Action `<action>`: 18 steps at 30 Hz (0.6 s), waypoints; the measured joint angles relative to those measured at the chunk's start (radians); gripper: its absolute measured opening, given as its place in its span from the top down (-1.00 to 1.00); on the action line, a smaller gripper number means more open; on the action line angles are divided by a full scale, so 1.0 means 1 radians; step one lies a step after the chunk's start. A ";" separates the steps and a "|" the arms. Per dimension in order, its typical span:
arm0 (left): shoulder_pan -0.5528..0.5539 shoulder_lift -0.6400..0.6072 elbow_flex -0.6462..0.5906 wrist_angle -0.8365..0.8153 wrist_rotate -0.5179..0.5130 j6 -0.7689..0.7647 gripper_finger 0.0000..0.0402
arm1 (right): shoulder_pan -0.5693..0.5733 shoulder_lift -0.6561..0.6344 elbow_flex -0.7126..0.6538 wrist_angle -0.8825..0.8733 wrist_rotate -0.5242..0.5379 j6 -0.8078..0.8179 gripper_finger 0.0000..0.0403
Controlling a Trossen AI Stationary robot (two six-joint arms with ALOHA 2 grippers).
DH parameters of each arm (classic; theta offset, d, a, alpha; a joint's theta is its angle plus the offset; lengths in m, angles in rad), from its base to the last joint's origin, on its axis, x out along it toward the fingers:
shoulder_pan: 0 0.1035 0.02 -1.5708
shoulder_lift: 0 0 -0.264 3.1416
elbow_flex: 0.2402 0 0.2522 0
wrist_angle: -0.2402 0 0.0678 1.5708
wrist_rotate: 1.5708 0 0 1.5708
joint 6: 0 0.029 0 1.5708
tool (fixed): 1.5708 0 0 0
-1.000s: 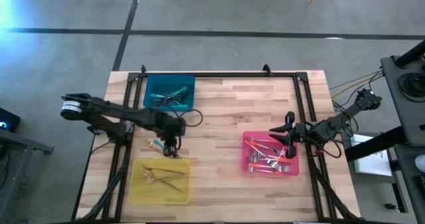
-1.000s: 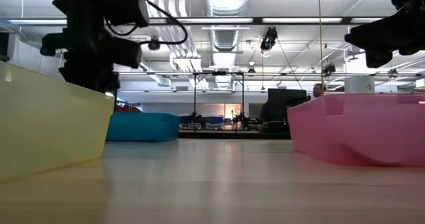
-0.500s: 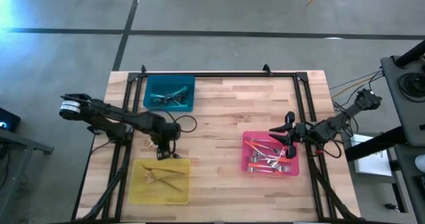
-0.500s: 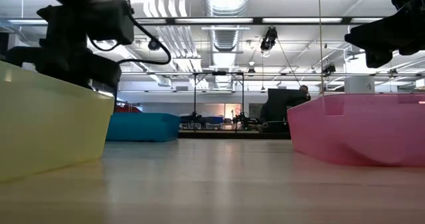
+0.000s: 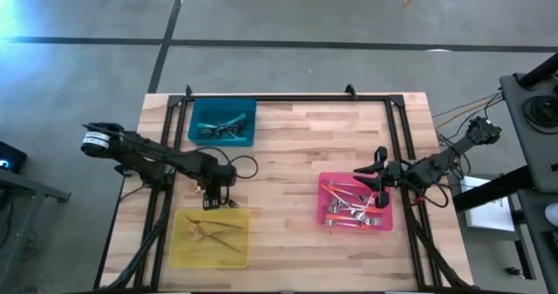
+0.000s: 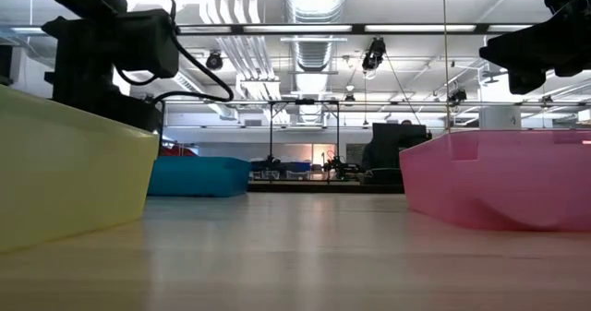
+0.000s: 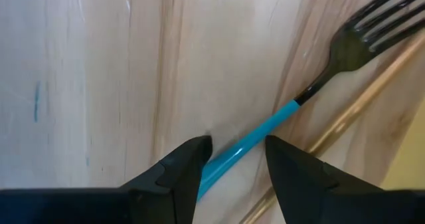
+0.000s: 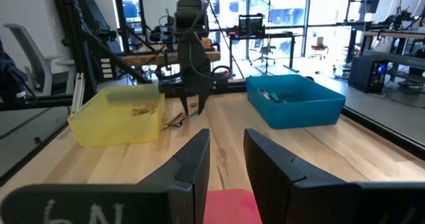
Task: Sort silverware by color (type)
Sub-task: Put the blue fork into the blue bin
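From above, the left pincer (image 5: 211, 201) hangs over the wooden bench (image 5: 296, 154) just beyond the far edge of the yellow tray (image 5: 209, 238), where loose forks are too small to make out. Gold forks (image 5: 214, 230) lie in the yellow tray, teal-handled forks (image 5: 220, 128) in the teal tray (image 5: 222, 122), and coral-handled forks (image 5: 349, 210) in the pink tray (image 5: 353, 202). The right pincer (image 5: 373, 179) waits at the pink tray's far right corner.

At bench level, the left arm (image 6: 102, 53) looms above the yellow tray's wall (image 6: 65, 177); the teal tray (image 6: 199, 176) sits farther back and the pink tray (image 6: 499, 177) stands at right under the right arm (image 6: 545, 39).

From the left wrist, the pincer (image 7: 232, 159) is parted, its fingers (image 7: 182, 167) straddling the teal handle of a fork (image 7: 279, 114) lying flat on the bench, not visibly clamping it. The fork's long axis runs diagonally away from the pincer, its dark tines pointing outward. A gold fork handle (image 7: 352, 111) lies just beside it, nearly parallel.

From the right wrist, the right pincer (image 8: 226, 154) is slightly parted and empty above the pink tray (image 8: 229, 207); across the bench the left arm (image 8: 191, 51) points down between the yellow tray (image 8: 123, 114) and teal tray (image 8: 295, 101).
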 joint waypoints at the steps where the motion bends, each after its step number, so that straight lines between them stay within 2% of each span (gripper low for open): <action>1: 0.001 0.009 0.000 0.002 0.000 0.000 0.24 | 0.000 0.000 0.000 0.000 0.000 0.000 0.57; 12: 0.052 0.058 0.040 -0.005 0.005 0.012 0.26 | 0.000 0.000 0.000 0.000 0.000 0.000 0.57; 18: 0.086 0.061 0.047 0.031 -0.003 0.019 0.50 | 0.000 0.000 0.000 0.000 0.000 0.000 0.57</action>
